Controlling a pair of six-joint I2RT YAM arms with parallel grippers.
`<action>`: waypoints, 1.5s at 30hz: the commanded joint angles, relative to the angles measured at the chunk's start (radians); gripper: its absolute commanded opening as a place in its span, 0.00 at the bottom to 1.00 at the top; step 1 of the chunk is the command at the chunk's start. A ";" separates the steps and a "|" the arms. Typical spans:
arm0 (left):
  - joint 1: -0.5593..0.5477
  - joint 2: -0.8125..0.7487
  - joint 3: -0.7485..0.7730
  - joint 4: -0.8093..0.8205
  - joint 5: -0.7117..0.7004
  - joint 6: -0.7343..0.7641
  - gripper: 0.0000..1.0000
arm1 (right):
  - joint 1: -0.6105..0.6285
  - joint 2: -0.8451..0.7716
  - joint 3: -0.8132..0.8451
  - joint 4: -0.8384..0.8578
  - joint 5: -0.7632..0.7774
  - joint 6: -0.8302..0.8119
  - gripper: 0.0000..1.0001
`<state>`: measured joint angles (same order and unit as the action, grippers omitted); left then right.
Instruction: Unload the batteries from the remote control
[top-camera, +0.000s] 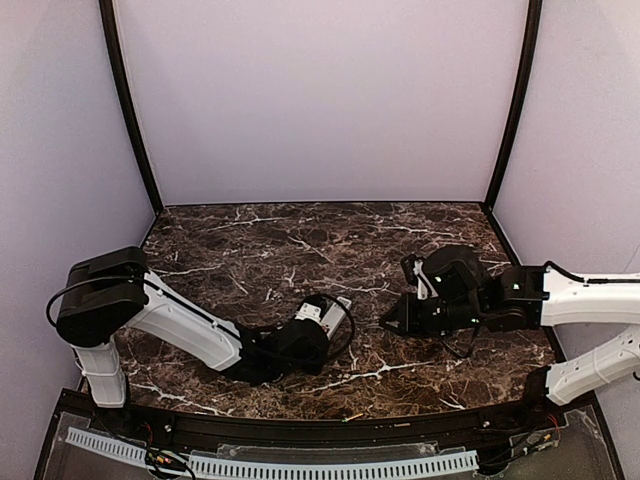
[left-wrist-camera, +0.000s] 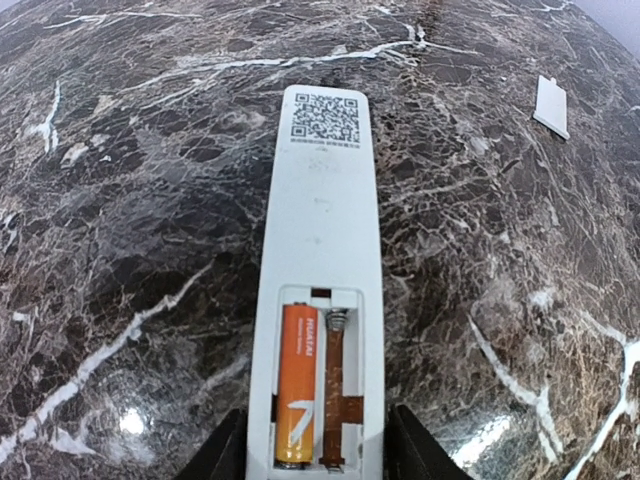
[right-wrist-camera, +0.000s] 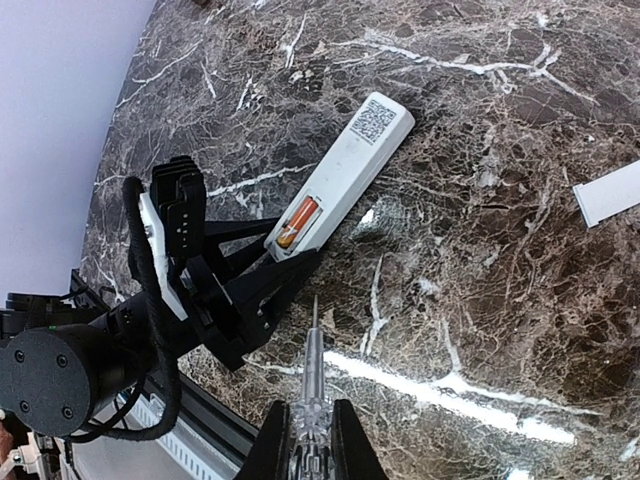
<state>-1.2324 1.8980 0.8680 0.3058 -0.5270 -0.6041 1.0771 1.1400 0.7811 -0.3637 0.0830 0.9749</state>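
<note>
Well off table (top-camera: 300, 240) edges, remote control (left-wrist-camera: 320, 230) between left fingers

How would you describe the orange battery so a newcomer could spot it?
On the dark marbled table, the left gripper straddles one end of a slim white plastic remote control. Its open back recess holds the orange cylindrical battery. It fills the left slot in the left wrist view; the neighbouring slot shows only a spring and copper strip.

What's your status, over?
Left fingers open around remote control. One battery in recess, other slot empty. Right fingers hold grey stick, off the remote. Cover aside, nothing blocking.
</note>
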 joint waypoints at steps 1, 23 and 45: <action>-0.005 0.016 0.022 -0.061 0.086 0.010 0.48 | -0.006 0.018 0.010 -0.003 0.011 0.007 0.00; 0.010 -0.108 0.045 -0.183 0.215 0.204 0.55 | -0.064 0.005 0.019 -0.023 -0.070 -0.114 0.00; 0.235 -0.210 -0.130 0.049 0.635 0.571 0.49 | -0.142 0.263 0.208 -0.032 -0.325 -0.319 0.00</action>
<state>-1.0138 1.6299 0.7227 0.2768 0.0090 -0.1120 0.9478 1.3739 0.9535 -0.3973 -0.2047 0.6926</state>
